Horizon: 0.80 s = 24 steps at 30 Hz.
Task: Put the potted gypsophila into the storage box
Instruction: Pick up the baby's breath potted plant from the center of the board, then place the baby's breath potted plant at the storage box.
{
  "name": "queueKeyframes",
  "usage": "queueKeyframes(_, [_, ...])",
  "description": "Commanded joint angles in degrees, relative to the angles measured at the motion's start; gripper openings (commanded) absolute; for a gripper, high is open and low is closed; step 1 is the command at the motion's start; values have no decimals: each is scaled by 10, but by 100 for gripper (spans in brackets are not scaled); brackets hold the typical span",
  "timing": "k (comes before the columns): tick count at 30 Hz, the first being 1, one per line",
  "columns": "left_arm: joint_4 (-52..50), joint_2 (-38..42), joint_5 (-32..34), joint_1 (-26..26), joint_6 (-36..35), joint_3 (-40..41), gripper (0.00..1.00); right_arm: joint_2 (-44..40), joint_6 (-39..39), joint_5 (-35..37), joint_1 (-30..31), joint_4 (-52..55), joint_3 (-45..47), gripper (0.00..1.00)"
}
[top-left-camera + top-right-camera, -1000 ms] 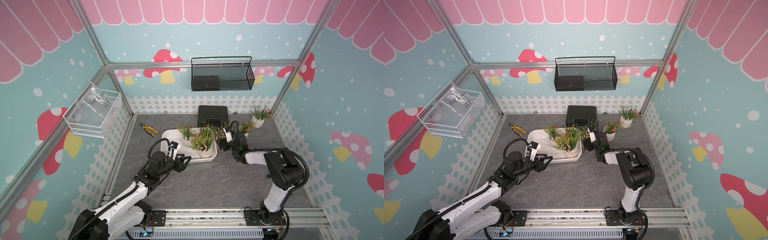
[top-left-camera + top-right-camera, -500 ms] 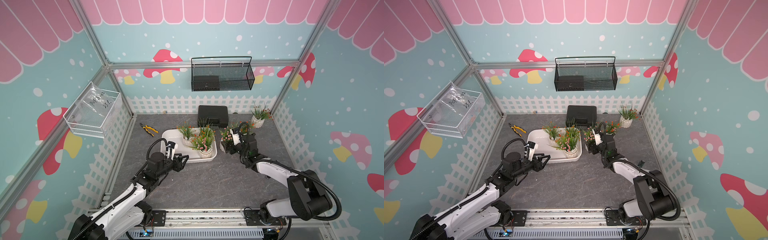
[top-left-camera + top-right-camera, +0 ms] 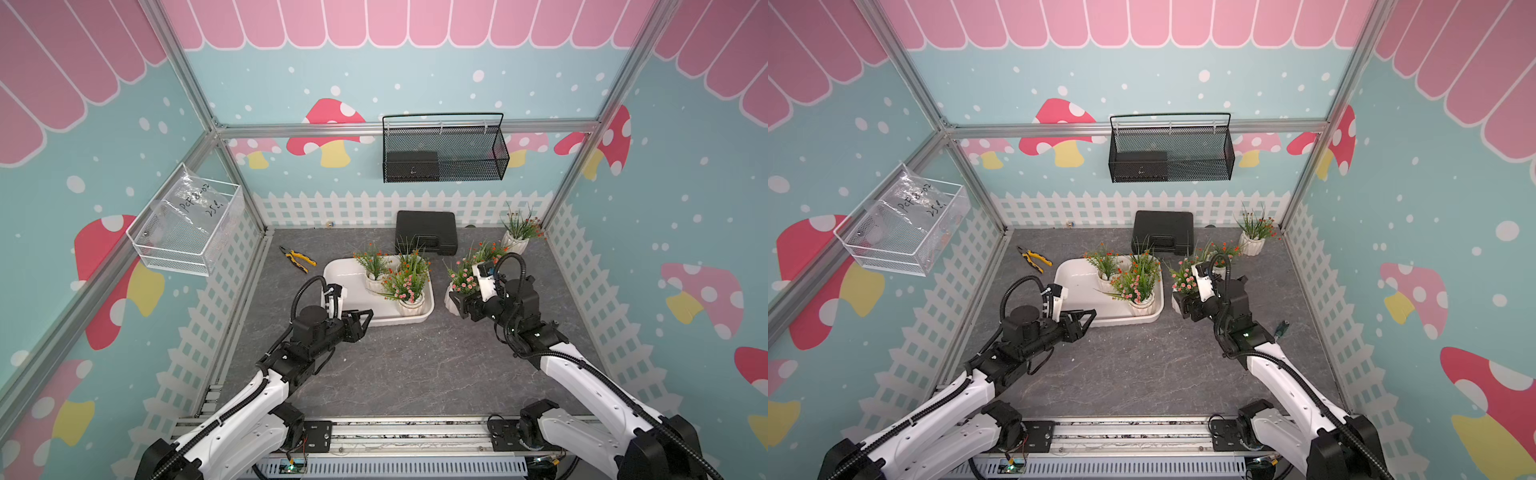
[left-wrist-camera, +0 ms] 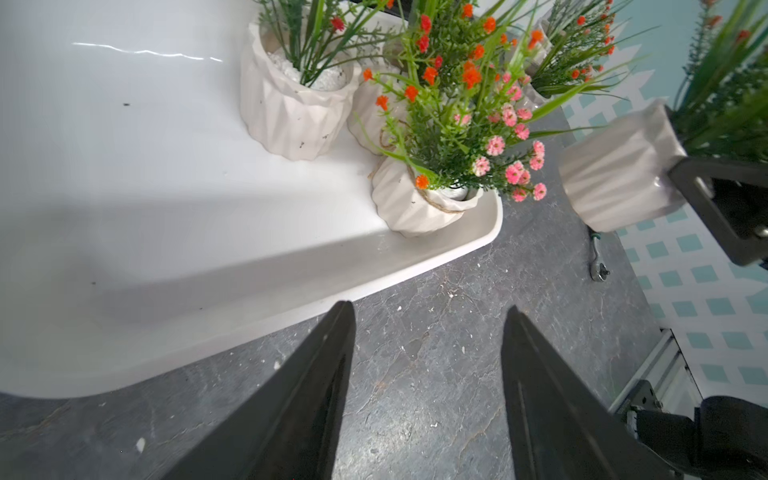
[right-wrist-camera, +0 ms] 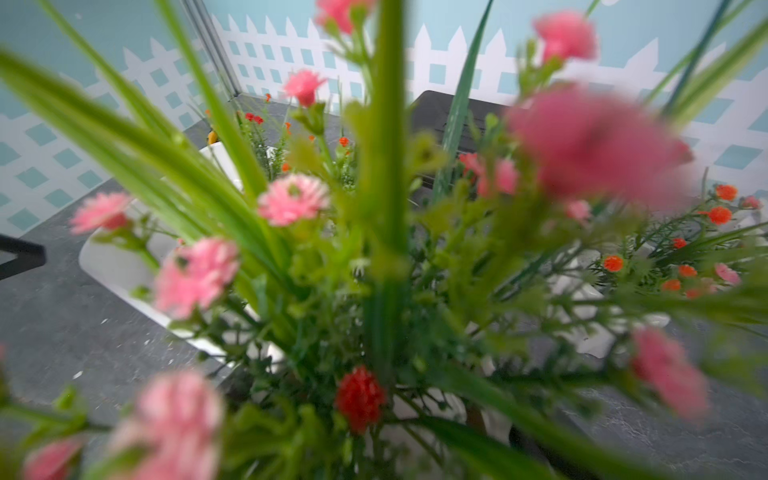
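The storage box [image 3: 345, 278] is a shallow white tub at mid-table, with three potted gypsophila standing in its right half [image 3: 409, 305]. My right gripper [image 3: 460, 305] is shut on another potted gypsophila [image 3: 451, 297] with pink flowers, held tilted just right of the box. In the left wrist view a black jaw grips that pot [image 4: 615, 174] at its rim. Its sprigs [image 5: 374, 291] fill the right wrist view and hide the fingers. My left gripper [image 4: 428, 309] is open and empty over the floor at the box's near rim [image 4: 291, 286]. Two more pots stand behind [image 3: 515, 243], [image 3: 488, 251].
A black hard case [image 3: 426, 237] lies behind the box and yellow pliers [image 3: 297, 258] lie to its left. A black mesh basket [image 3: 442, 149] hangs on the back wall, a clear wire basket [image 3: 187, 226] on the left wall. A small ratchet [image 3: 1280, 328] lies right of my right arm.
My right arm has unfolded and drawn the held pot toward the front, alongside the box's right end. The left gripper has hardly moved.
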<state>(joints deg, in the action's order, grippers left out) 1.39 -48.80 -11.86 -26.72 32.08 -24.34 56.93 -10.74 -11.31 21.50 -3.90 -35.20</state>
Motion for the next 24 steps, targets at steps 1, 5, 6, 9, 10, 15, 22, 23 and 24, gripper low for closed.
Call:
queueKeyframes(1, [-51,14,32,1,42,-18,58,-21,5,-22,26,23,-22,73])
queueKeyframes(5, [-79,24,46,13,57,-18,57,-15,26,-15,81,55,-49,73])
queueKeyframes(6, [-82,27,47,18,59,-17,57,-11,31,-14,96,61,-56,73])
queueKeyframes(9, [-97,36,48,47,66,-13,57,2,37,-31,128,64,-73,73])
queueKeyframes(10, [-98,38,41,59,69,-8,57,7,35,-39,134,61,-78,73])
queueKeyframes(15, [-101,50,21,100,75,9,56,38,27,-60,170,32,-97,73])
queueKeyframes(22, [-105,49,25,119,56,11,56,113,14,-33,228,-32,-137,72])
queueKeyframes(23, [-108,49,28,122,50,10,56,124,14,-23,238,-42,-144,72])
queueKeyframes(24, [-111,48,31,124,46,9,56,137,16,-12,248,-52,-150,72])
